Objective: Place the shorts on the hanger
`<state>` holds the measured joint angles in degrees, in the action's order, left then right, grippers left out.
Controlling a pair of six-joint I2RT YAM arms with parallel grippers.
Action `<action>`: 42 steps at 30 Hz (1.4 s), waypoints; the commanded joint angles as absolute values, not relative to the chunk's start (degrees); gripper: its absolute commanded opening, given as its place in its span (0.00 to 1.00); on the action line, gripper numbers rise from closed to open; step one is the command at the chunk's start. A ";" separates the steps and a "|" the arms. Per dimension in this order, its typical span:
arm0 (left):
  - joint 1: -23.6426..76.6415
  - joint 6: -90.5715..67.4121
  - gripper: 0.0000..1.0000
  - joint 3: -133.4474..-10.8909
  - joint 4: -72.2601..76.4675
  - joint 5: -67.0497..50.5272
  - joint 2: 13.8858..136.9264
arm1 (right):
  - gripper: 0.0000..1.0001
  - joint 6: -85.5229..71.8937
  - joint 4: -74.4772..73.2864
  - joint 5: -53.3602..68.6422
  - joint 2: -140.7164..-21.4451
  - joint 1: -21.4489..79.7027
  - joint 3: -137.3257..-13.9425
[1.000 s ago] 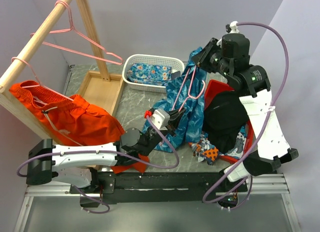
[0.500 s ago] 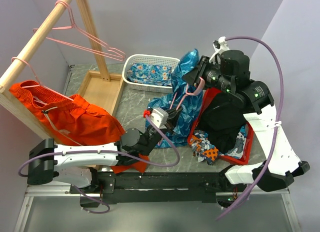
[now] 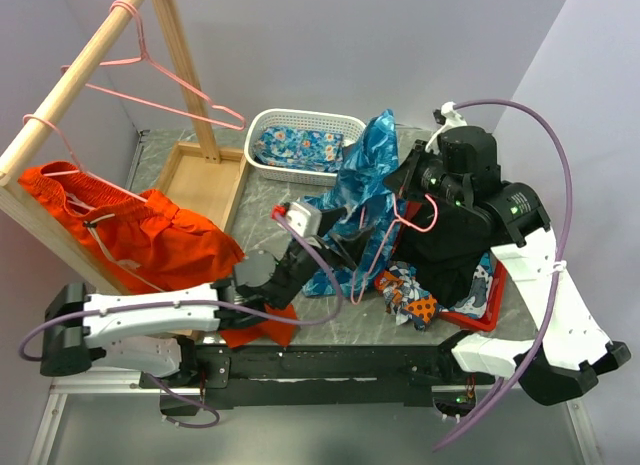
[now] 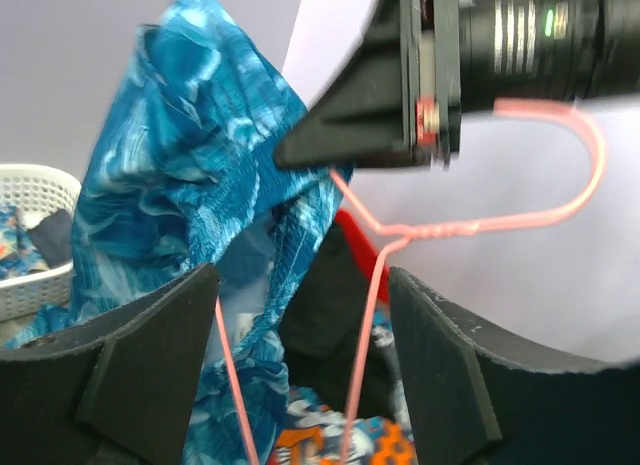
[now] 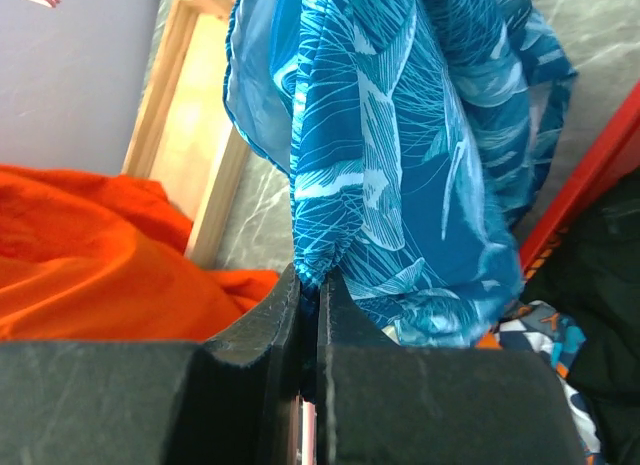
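Note:
The shorts (image 3: 360,175), blue with a turquoise leaf print, hang bunched above the table's middle. My right gripper (image 3: 400,182) is shut on their gathered edge (image 5: 400,135); a pink wire also shows low between its jaws (image 5: 318,285). The pink wire hanger (image 3: 420,228) dangles below that gripper, partly inside the fabric. In the left wrist view the hanger's twisted neck (image 4: 480,223) and both its wires run down between my left gripper's (image 4: 300,295) wide-open fingers without touching them. The left gripper (image 3: 350,255) sits just in front of the shorts (image 4: 190,185).
A white basket (image 3: 262,125) with flowered cloth stands behind. A red tray (image 3: 470,315) with a dark clothes pile (image 3: 450,235) lies at the right. Orange shorts (image 3: 150,235) and a bare pink hanger (image 3: 160,80) hang on the wooden rack (image 3: 90,55) at the left.
My left gripper has opened and let go of the hanger. My right gripper has swung nearer, carrying the shorts and hanger, and has pinched tighter.

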<state>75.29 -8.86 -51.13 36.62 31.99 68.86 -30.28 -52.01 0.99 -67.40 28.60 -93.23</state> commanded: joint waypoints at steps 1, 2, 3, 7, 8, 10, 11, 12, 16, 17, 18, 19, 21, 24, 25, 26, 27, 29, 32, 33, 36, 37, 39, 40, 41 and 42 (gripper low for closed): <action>75.06 -20.11 0.69 -56.07 26.41 37.60 66.27 | 0.00 -28.91 -48.78 -2.37 -64.34 28.04 -93.78; 74.97 -21.61 0.65 -56.94 24.80 42.40 67.05 | 0.00 -29.00 -49.04 -2.72 -63.73 27.86 -93.78; 74.88 -25.01 0.61 -57.82 22.35 44.80 67.84 | 0.00 -29.18 -49.74 -3.25 -63.55 27.77 -93.78; 66.58 -41.01 0.45 -64.24 2.32 43.54 73.03 | 0.00 -30.41 -51.24 -5.27 -61.44 27.33 -93.17; 64.62 -45.92 0.43 -63.99 0.20 37.24 73.99 | 0.00 -30.32 -51.33 -5.45 -60.48 27.25 -92.82; 60.93 -48.42 0.43 -62.15 0.44 32.02 74.27 | 0.00 -30.23 -51.68 -5.71 -59.59 27.25 -92.37; 60.04 -50.78 0.43 -60.75 0.70 29.56 74.44 | 0.00 -30.23 -51.85 -5.89 -59.07 27.16 -92.11; 59.51 -51.93 0.43 -60.56 0.18 27.62 74.70 | 0.00 -30.23 -52.12 -6.06 -58.80 27.07 -92.02; 58.36 -58.61 0.43 -61.79 -6.06 27.68 76.46 | 0.00 -30.67 -52.38 -6.94 -57.92 26.98 -91.41; 58.27 -61.93 0.43 -61.44 -6.85 27.60 76.81 | 0.00 -30.85 -52.30 -7.29 -57.66 26.90 -91.15; 58.10 -63.18 0.44 -61.26 -7.38 27.16 76.99 | 0.00 -31.02 -52.12 -7.47 -57.57 26.89 -91.06; 57.57 -64.06 0.45 -61.09 -7.47 25.59 77.34 | 0.00 -31.37 -52.12 -7.56 -57.39 26.89 -90.97; 57.22 -67.75 0.45 -61.17 -8.43 24.35 78.66 | 0.00 -31.99 -51.86 -7.91 -57.48 26.81 -91.05; 56.69 -70.74 0.46 -60.38 -7.21 21.45 80.24 | 0.00 -32.87 -51.50 -7.74 -57.30 26.81 -91.05; 55.99 -71.27 0.48 -60.12 -5.90 20.58 80.59 | 0.00 -33.05 -51.50 -7.73 -57.30 26.81 -91.14; 55.55 -72.58 0.49 -60.03 -5.80 19.17 81.47 | 0.00 -33.13 -51.50 -7.56 -57.22 26.89 -91.23; 55.11 -73.12 0.49 -60.12 -5.71 18.46 81.91 | 0.00 -33.40 -51.50 -7.65 -57.22 26.89 -91.32; 53.79 -74.35 0.49 -60.21 -4.58 15.84 83.40 | 0.00 -33.57 -51.59 -8.00 -56.95 26.81 -91.58; 52.74 -76.54 0.49 -60.47 -4.13 13.80 85.33 | 0.00 -33.84 -52.12 -8.61 -56.87 26.81 -91.76; 52.65 -77.16 0.49 -60.38 -3.78 12.75 85.78 | 0.00 -34.01 -52.12 -9.05 -56.87 26.89 -91.58; 52.65 -79.89 0.49 -59.77 -2.47 10.38 87.18 | 0.00 -34.54 -51.68 -10.10 -56.34 26.81 -90.62; 52.73 -80.24 0.49 -59.77 -2.46 9.94 87.54 | 0.00 -34.63 -51.51 -10.37 -56.16 26.81 -90.35; 52.65 -81.47 0.50 -59.77 -2.11 8.10 88.77 | 0.00 -34.80 -51.42 -10.98 -55.99 26.89 -89.91; 52.65 -82.00 0.50 -59.24 -1.41 7.39 89.55 | 0.00 -34.80 -51.42 -10.90 -55.99 26.81 -90.00; 52.65 -82.70 0.50 -59.06 -0.71 6.69 89.91 | 0.00 -34.80 -51.42 -10.99 -56.07 26.89 -90.09; 52.65 -82.97 0.50 -58.98 -0.44 5.90 90.43 | 0.00 -34.98 -51.33 -10.90 -56.16 26.81 -90.17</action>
<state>52.58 -79.15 -60.01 -4.60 10.68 88.84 -34.24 -55.16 -8.75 -57.47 27.11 -89.67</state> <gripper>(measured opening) 0.501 0.115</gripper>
